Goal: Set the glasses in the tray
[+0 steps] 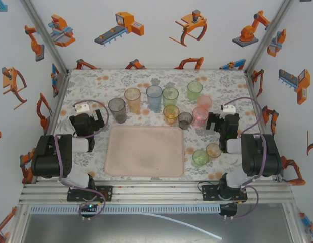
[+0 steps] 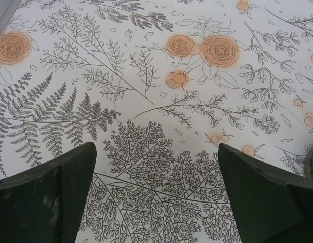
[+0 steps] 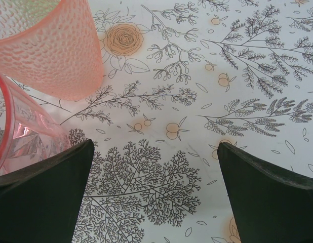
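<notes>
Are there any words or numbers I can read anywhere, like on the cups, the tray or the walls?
None can be read.
The glasses and the tray carry no writing.
The flowery tablecloth has only plants and roses.
The walls have orange robot pictures, with no words.

My left arm folds back on itself, elbow pushed out to the left and wrist reaching forward. At its end my left gripper (image 1: 97, 120) hangs low and tips downward, its two dark fingers (image 2: 70, 177) spread wide apart. My right arm mirrors this, elbow out to the right and wrist forward. My right gripper (image 1: 216, 121) also hangs low and tipped down, its fingers (image 3: 258, 177) parted just as wide.
</notes>
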Controlling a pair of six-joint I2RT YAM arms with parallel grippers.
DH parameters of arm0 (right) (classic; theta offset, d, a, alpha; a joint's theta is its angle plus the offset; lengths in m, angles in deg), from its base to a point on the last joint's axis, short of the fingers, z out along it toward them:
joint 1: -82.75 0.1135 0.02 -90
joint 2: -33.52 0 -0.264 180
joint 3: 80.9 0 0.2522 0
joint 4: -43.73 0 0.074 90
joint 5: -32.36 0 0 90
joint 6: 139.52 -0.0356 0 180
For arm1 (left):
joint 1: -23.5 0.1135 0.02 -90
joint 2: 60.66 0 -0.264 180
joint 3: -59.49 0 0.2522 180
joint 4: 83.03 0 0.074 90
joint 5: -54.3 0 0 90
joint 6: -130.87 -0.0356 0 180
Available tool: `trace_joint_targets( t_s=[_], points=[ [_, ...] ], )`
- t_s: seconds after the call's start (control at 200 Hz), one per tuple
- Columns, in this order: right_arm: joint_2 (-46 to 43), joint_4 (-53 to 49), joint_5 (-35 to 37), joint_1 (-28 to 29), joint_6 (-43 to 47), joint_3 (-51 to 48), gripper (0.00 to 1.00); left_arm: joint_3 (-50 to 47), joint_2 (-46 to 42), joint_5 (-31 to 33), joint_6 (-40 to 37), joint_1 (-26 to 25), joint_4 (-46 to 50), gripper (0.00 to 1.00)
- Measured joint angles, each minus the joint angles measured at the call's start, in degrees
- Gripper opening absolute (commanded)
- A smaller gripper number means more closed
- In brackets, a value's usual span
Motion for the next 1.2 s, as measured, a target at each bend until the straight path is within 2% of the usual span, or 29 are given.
trace_joint_targets(
  t_s=[0.095,0.396,0.756,0.946,1.056,1.202],
  points=[
    [0.0,-1.4,1.7,-0.1,-0.3,0.7,0.99,0.1,0.0,0.4,0.0,0.0,0.5,0.97],
    [-1.1,-1.7,7.3,-0.2,-2.0,0.9,0.99,3.9,-5.1,1.4,0.0,0.1,10.2,0.97],
    [-10.6,-9.1,12.9,-0.3,-3.8,1.0,0.99,13.2,-12.0,1.2,0.3,0.4,29.2,0.97],
    [-20.3,-23.2,16.1,-0.3,-5.4,5.9,0.99,23.6,-14.1,-0.8,-0.2,0.4,44.1,0.97],
    [-24.5,-36.3,16.5,-0.3,-7.5,14.3,0.99,30.6,-14.9,-3.0,-1.2,0.4,54.1,0.97],
    [-25.9,-55.4,15.2,-0.2,-13.1,28.1,0.99,42.3,-14.6,-7.5,-3.3,0.4,69.6,0.97]
  ],
)
